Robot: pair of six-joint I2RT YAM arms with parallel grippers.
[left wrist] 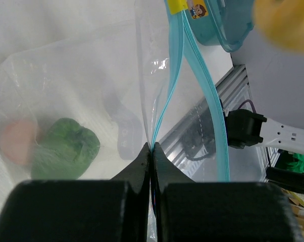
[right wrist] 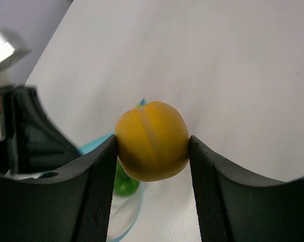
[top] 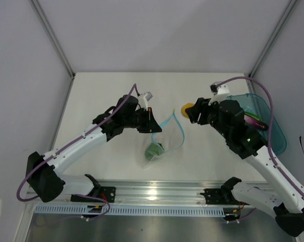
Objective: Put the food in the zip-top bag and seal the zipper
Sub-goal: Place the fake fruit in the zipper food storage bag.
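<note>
My left gripper [top: 155,127] is shut on one lip of the clear zip-top bag [top: 162,137] and holds its mouth open; the blue-teal zipper [left wrist: 176,65] runs up from the shut jaws [left wrist: 152,147]. Inside the bag lie the green bell pepper [left wrist: 63,147] and the pale pink egg [left wrist: 16,141]. My right gripper [top: 188,112] is shut on the yellow pepper [right wrist: 152,140], held in the air just right of the bag's mouth. The dark purple eggplant [top: 254,121] lies in the teal tray. The green pepper also shows in the top view [top: 154,150].
The translucent teal tray [top: 275,128] stands at the right, behind my right arm. An aluminium rail [top: 157,190] runs along the near edge. Grey walls close in the left, back and right sides.
</note>
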